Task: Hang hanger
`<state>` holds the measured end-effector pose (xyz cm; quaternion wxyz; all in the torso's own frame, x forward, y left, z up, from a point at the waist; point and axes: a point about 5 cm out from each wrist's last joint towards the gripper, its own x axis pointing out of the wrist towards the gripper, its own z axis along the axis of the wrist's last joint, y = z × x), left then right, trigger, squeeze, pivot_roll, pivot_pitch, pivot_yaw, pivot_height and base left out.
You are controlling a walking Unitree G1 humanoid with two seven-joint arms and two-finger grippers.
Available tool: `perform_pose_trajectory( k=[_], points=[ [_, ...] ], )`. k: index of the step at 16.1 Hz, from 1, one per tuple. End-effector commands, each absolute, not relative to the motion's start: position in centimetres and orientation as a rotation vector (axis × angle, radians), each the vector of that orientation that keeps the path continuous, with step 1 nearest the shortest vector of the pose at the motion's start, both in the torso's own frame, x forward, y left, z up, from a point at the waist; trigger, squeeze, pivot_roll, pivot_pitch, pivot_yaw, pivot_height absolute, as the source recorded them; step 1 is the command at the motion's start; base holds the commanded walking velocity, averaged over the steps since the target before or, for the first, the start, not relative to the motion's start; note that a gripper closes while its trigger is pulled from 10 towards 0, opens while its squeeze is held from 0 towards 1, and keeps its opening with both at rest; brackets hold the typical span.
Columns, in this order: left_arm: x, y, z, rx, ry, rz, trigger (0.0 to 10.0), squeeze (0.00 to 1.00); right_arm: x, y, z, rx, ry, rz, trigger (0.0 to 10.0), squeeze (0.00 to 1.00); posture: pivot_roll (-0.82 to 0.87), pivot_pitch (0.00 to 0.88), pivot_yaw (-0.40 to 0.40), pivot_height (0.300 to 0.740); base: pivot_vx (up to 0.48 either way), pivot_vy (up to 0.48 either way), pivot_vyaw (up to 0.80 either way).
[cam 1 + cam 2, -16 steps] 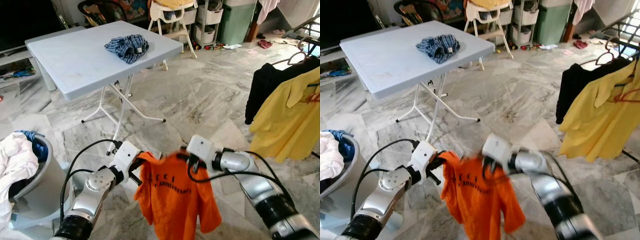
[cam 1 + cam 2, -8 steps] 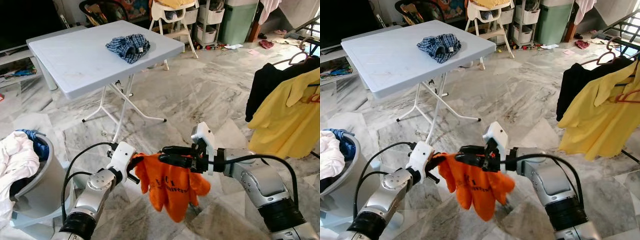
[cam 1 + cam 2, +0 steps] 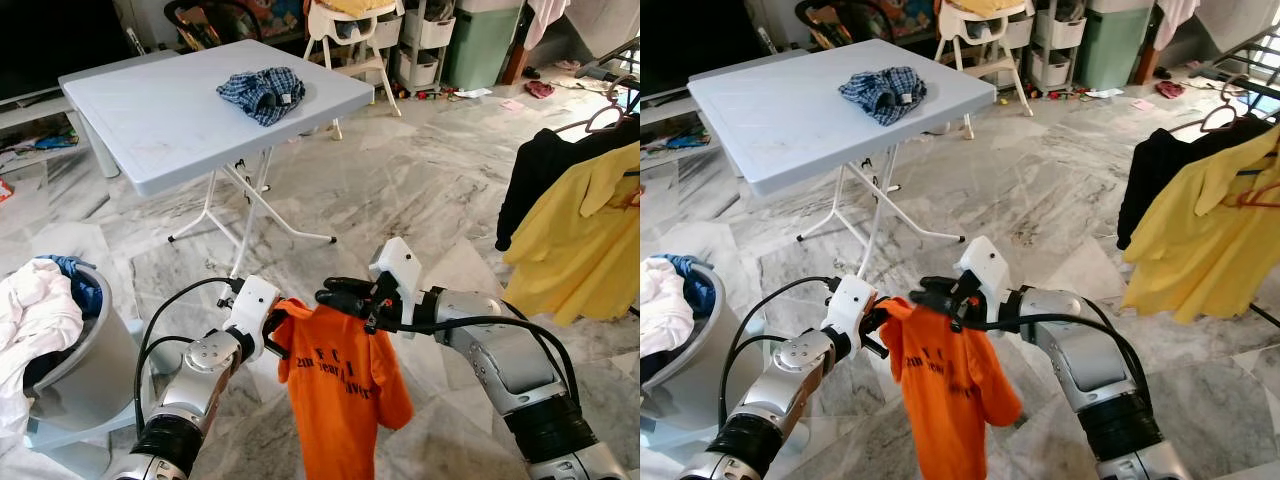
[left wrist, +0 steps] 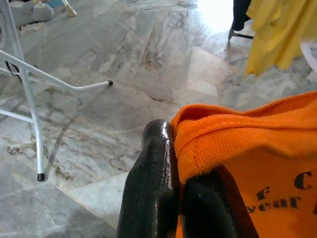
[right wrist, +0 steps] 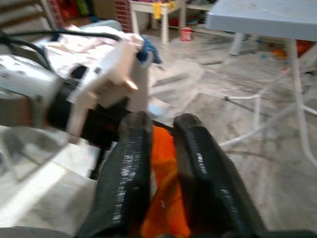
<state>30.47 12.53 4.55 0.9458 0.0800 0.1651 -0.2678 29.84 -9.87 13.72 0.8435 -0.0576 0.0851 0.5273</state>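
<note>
An orange T-shirt [image 3: 342, 388] with dark lettering hangs in the air between my two arms, over the marble floor. My left gripper [image 3: 277, 320] is shut on the shirt's shoulder edge; the left wrist view has its black fingers [image 4: 158, 188] pinching the orange hem [image 4: 223, 144]. Beside it, my right gripper [image 3: 335, 296] is shut on the shirt's top at the collar, with orange cloth [image 5: 162, 198] between its fingers [image 5: 130, 168]. I cannot make out a hanger inside the shirt.
A yellow shirt [image 3: 585, 235] and a black garment [image 3: 535, 170] hang on hangers at the right. A grey folding table [image 3: 150, 130] with a plaid cloth [image 3: 262, 92] stands ahead to the left. A laundry basket [image 3: 85, 365] with clothes is at my lower left.
Half a second ago the shirt was bunched up under the right gripper; now it hangs down at full length. The right gripper has risen a little.
</note>
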Motion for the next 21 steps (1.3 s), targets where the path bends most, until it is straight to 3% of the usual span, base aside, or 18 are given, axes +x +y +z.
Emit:
perform_pose_trajectory(
  k=[1,5,7,13,16,19,20,21],
  points=[
    [30.8,12.8,4.8,0.170,0.332,-0.531,0.0,0.00,30.6,-9.7,14.9,-0.175,0.117,1.075,0.0,0.00,-0.10,0.000,0.049,0.740,0.000,0.000,0.00],
    [31.0,12.8,5.0,0.157,0.328,-0.526,0.0,0.00,31.9,-9.8,14.5,-0.278,0.061,0.966,0.0,0.00,-0.09,0.000,0.048,0.740,0.000,0.000,0.00],
    [30.9,12.5,5.0,0.139,0.331,-0.528,0.0,0.00,32.0,-9.5,14.5,-0.248,0.052,0.950,0.0,0.00,-0.09,0.000,0.048,0.740,0.000,0.000,0.00],
    [29.3,10.7,3.0,0.173,0.402,-0.606,0.0,0.00,33.6,-9.0,17.6,0.233,-0.031,0.836,0.0,0.00,-0.10,0.000,0.054,0.740,0.000,0.000,0.00],
    [28.9,10.6,2.6,0.180,0.414,-0.614,0.0,0.00,34.2,-9.3,19.2,0.408,-0.055,0.803,0.0,0.00,-0.10,0.000,0.052,0.740,0.000,0.000,0.00],
    [29.1,10.7,2.8,0.182,0.404,-0.607,0.0,0.00,34.2,-9.3,19.5,0.473,-0.037,0.818,0.0,0.00,-0.09,0.000,0.049,0.740,0.000,0.000,0.00],
    [29.2,10.7,2.9,0.183,0.399,-0.603,0.0,0.00,33.9,-9.2,19.4,0.522,-0.005,0.854,10.0,1.00,-0.09,0.000,0.049,0.740,0.000,0.000,0.00],
    [29.3,10.8,2.9,0.183,0.398,-0.600,0.0,0.00,33.5,-9.0,19.2,0.512,0.017,0.884,10.0,1.00,-0.09,0.000,0.050,0.740,0.000,0.000,0.00]
  ],
)
